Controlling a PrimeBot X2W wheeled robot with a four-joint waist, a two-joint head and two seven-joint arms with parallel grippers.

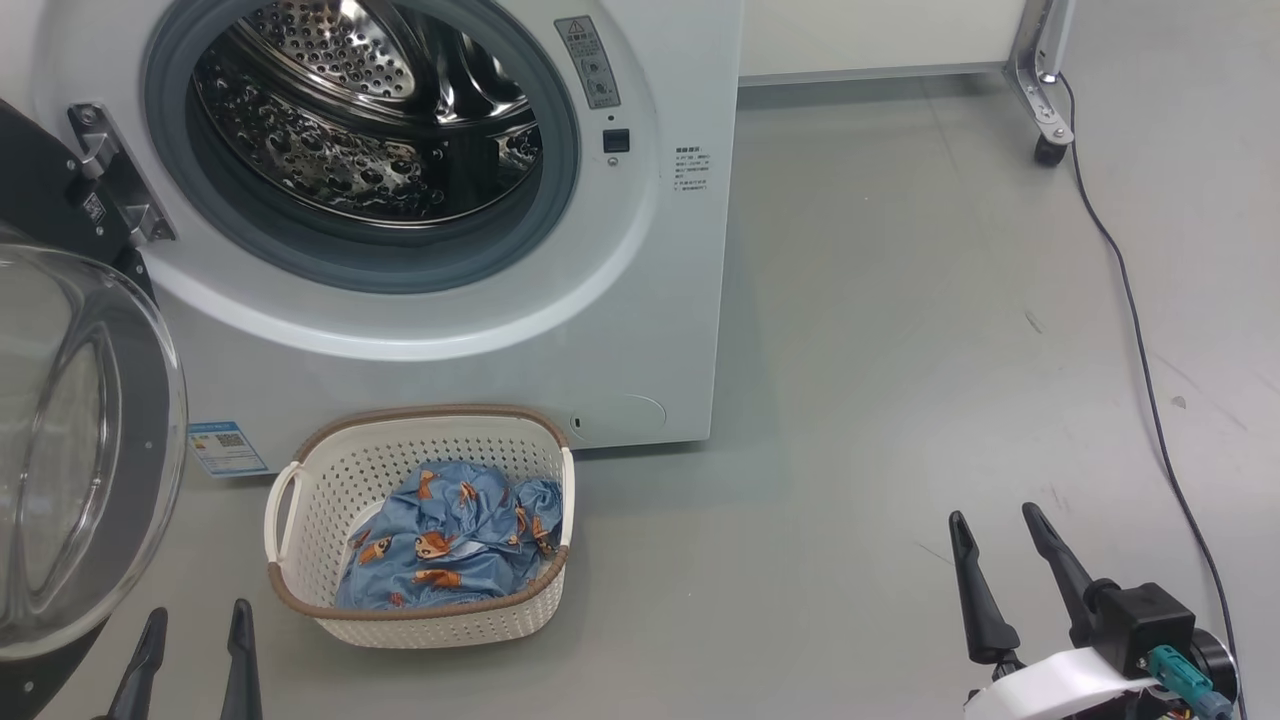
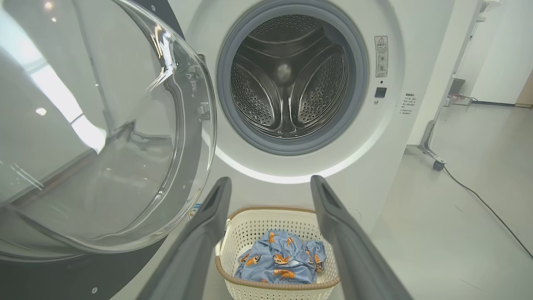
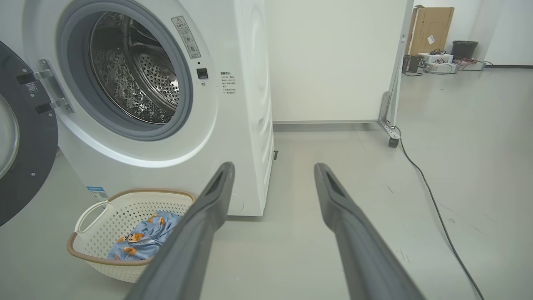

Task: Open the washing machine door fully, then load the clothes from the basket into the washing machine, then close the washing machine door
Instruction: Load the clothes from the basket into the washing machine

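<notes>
**Left gripper**: two long dark fingers spread wide, nothing between them, touching nothing, above the grey floor.
- Hard on its left: the large round washing machine door with a glossy black rim and a bulging clear glass bowl, swung out on its metal hinge. The bowl's edge is near the left finger.
- Just right of it and ahead: the small cream-white perforated plastic basket with a brown woven-look rim, standing on the floor.
- In that basket: the clothes, a crumpled light blue bundle printed with orange-brown animals.
- Beyond the basket: the big white front-loading washing machine, its perforated steel drum exposed.

**Right gripper**: fingers likewise spread, holding nothing.
- Well apart from the basket, which is on its left, with bare floor between and ahead.
- Right of it: a thin black cable running along the floor.
</notes>
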